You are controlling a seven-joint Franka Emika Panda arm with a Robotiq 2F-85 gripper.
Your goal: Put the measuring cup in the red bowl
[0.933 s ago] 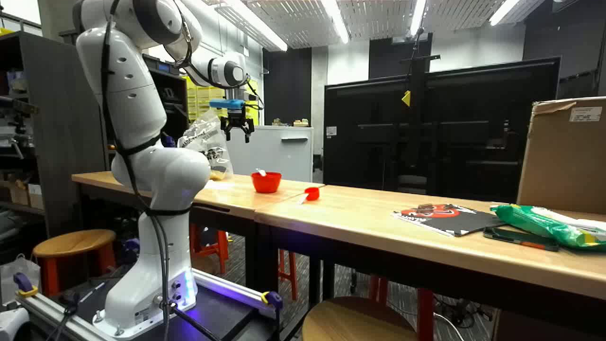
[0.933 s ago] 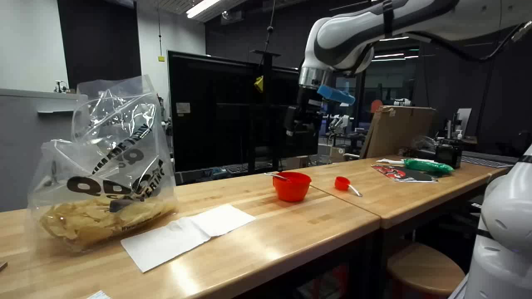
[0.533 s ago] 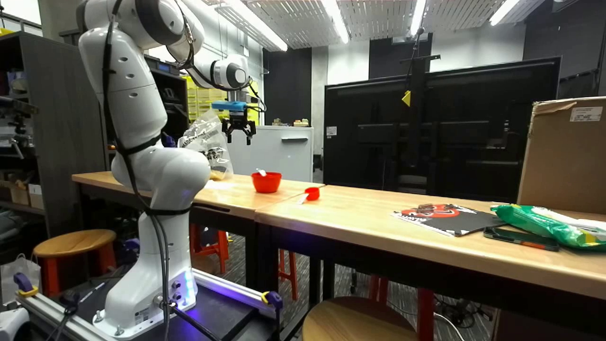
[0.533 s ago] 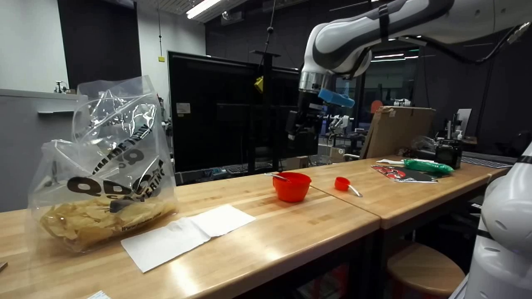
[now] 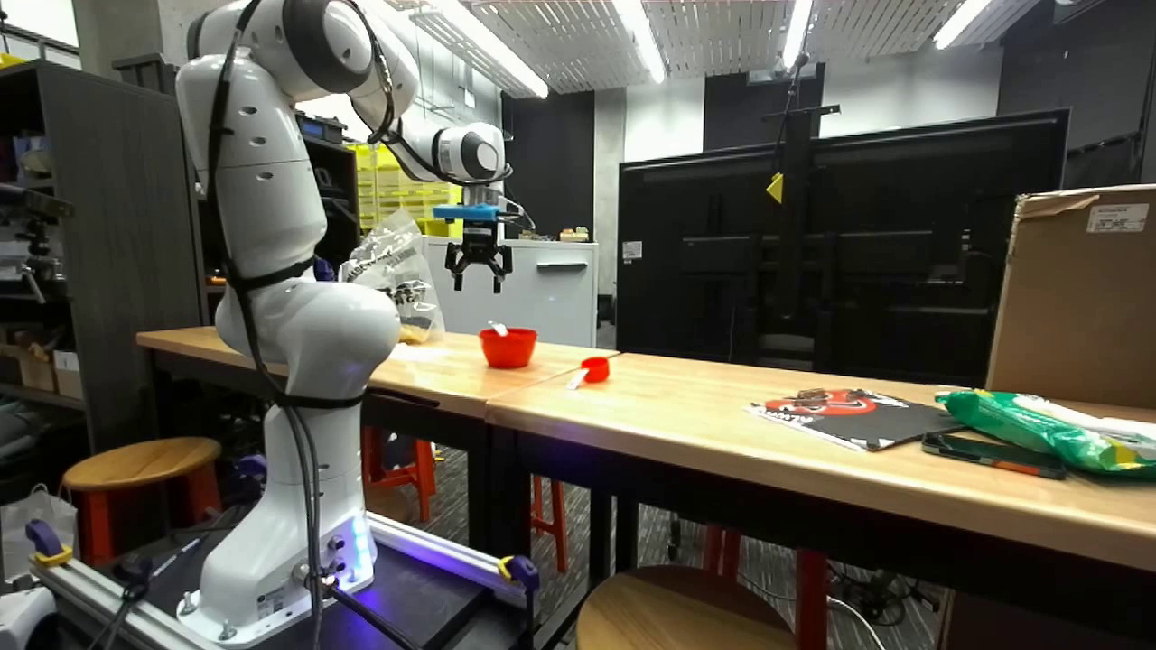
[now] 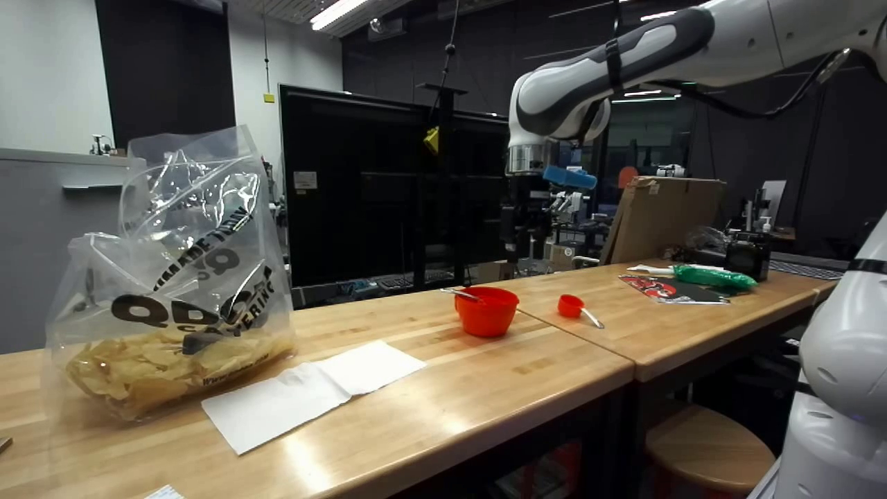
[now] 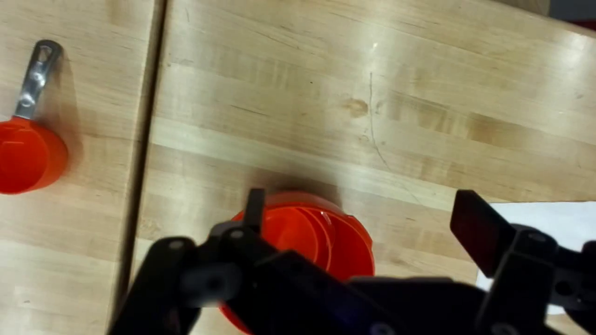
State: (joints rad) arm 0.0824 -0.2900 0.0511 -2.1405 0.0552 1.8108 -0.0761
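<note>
The measuring cup [image 5: 595, 369] is small and red with a grey metal handle. It lies on the table beside the bowl, and also shows in an exterior view [image 6: 570, 305] and at the left edge of the wrist view [image 7: 35, 156]. The red bowl [image 5: 508, 352] stands upright on the table, also in an exterior view [image 6: 487, 321]; in the wrist view the bowl [image 7: 351, 246] is partly hidden by my gripper. A smaller red cup [image 7: 291, 232] sits inside it, with a handle sticking out over the rim. My gripper [image 5: 478, 283] is open and empty, above the table near the bowl.
A clear bag of chips [image 6: 173, 291] and a white napkin [image 6: 312, 391] lie on the bowl's side of the table. A black and red folder [image 5: 853, 415], a phone [image 5: 993, 454] and a green packet [image 5: 1039, 424] lie farther off. A seam [image 7: 144, 121] divides the tabletops.
My arm has reached farther out and my gripper has come lower, nearer the bowl. It has stayed open. The measuring cup and the bowl have not moved.
</note>
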